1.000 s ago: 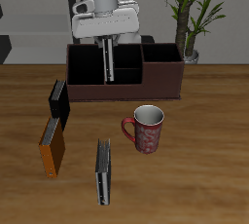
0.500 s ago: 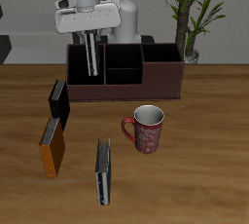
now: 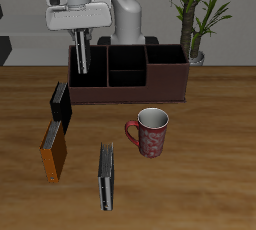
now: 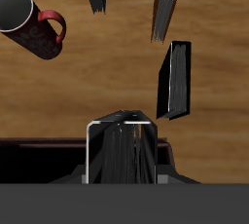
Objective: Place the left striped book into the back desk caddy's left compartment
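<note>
My gripper (image 3: 80, 40) is shut on the left striped book (image 3: 81, 58), a thin dark grey hardback. It hangs upright from the fingers just above the back desk caddy (image 3: 128, 86), over its low-fronted undivided end section, the left compartment (image 3: 86, 70). In the wrist view the held book (image 4: 122, 150) shows end-on above the caddy's dark rim (image 4: 39, 160). The look-alike striped book (image 3: 106, 176) stands on its edge near the table's front edge.
A plain black book (image 3: 60, 104) and an orange-brown book (image 3: 54, 151) stand in front of the caddy's end. A red mug (image 3: 150, 131) stands in front of the caddy. A potted plant (image 3: 195, 19) stands at the caddy's other end.
My gripper has carried the striped book sideways along the caddy, from over the middle section to over the end section, and it now hangs slightly higher.
</note>
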### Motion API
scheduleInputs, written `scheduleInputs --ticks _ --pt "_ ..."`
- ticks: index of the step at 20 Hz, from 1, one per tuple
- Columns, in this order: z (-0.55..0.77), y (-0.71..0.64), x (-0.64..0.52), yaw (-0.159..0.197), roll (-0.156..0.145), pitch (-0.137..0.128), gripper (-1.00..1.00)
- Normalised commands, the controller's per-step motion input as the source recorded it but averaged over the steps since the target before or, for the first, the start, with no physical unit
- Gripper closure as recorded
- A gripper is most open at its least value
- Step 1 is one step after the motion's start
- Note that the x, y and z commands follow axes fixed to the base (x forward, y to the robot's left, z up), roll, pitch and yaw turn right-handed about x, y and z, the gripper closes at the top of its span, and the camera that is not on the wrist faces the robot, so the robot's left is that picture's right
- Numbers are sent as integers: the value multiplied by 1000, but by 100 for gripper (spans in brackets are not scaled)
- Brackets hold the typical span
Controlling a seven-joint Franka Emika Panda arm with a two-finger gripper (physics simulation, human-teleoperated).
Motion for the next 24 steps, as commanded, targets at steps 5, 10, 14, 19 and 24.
scheduleInputs --ticks 5,10,14,19,24 --pt "-37 -208 -378 -15 -48 -27 100" --pt "-69 77 -294 22 -10 -31 100" --pt "-82 125 -180 -27 -13 -7 100" --pt "-134 15 -104 -37 -13 17 100" --pt "-70 -67 -61 -41 -33 8 100"
